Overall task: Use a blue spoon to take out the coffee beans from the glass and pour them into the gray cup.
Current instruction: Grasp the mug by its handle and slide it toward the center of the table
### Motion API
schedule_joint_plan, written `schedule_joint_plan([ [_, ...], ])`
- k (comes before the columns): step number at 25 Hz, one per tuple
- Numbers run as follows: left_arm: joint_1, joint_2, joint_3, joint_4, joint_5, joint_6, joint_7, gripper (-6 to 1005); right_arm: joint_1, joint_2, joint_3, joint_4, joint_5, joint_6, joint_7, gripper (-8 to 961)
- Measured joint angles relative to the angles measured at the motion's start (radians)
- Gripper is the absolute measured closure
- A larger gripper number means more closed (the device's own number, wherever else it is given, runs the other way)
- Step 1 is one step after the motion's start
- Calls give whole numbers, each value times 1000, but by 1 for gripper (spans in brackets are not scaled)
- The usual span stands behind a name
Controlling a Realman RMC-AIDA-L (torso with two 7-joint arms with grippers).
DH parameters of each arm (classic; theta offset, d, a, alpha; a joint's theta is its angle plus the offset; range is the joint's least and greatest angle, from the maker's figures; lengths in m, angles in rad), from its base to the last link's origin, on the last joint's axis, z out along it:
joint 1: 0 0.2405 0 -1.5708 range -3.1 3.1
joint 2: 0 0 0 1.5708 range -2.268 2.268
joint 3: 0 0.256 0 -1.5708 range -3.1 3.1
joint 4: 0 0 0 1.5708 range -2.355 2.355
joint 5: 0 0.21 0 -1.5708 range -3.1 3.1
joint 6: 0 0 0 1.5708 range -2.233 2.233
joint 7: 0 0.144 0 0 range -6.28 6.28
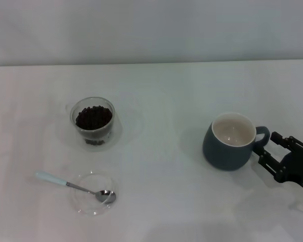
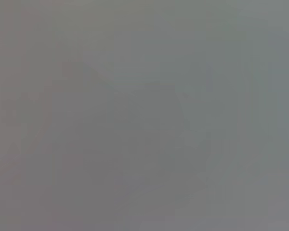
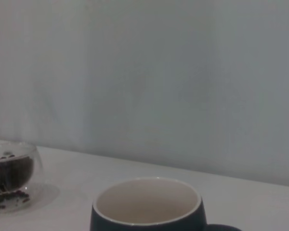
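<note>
The glass [image 1: 93, 121] stands at the left middle of the table, filled with dark coffee beans [image 1: 93, 117]. It also shows in the right wrist view [image 3: 12, 175]. The blue spoon [image 1: 53, 178] lies nearer me, its metal bowl resting in a shallow clear dish [image 1: 86, 205] and its pale handle sticking out to the left. The gray cup [image 1: 227, 148] stands at the right, empty, with its handle pointing right; the right wrist view shows it close up [image 3: 147, 219]. My right gripper [image 1: 268, 147] is open just right of the cup's handle. My left gripper is out of view.
The glass rests directly on the table. The table [image 1: 161, 91] is white, with a pale wall behind it. The left wrist view shows only a blank grey surface.
</note>
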Motion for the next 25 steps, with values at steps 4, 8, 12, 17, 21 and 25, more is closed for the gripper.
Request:
schedule_joint_plan([
  [4, 0, -1, 0, -1, 0, -1, 0, 139, 14, 2, -1, 0, 0, 31, 0, 384],
  [8, 0, -1, 0, -1, 0, -1, 0, 139, 27, 2, -1, -1, 0, 55, 2, 387],
  [12, 0, -1, 0, -1, 0, -1, 0, 139, 40, 2, -1, -2, 0, 59, 3, 390],
  [17, -2, -1, 0, 0, 0, -1, 0, 139, 42, 2, -6, -4, 0, 57, 1, 393],
  [21, -2, -1, 0, 0, 0, -1, 0, 140, 41, 1, -20, -11, -1, 46, 7, 396],
  [25, -2, -2, 0, 0, 0, -1, 0, 140, 41, 1, -25, -11, -2, 35, 13, 399],
])
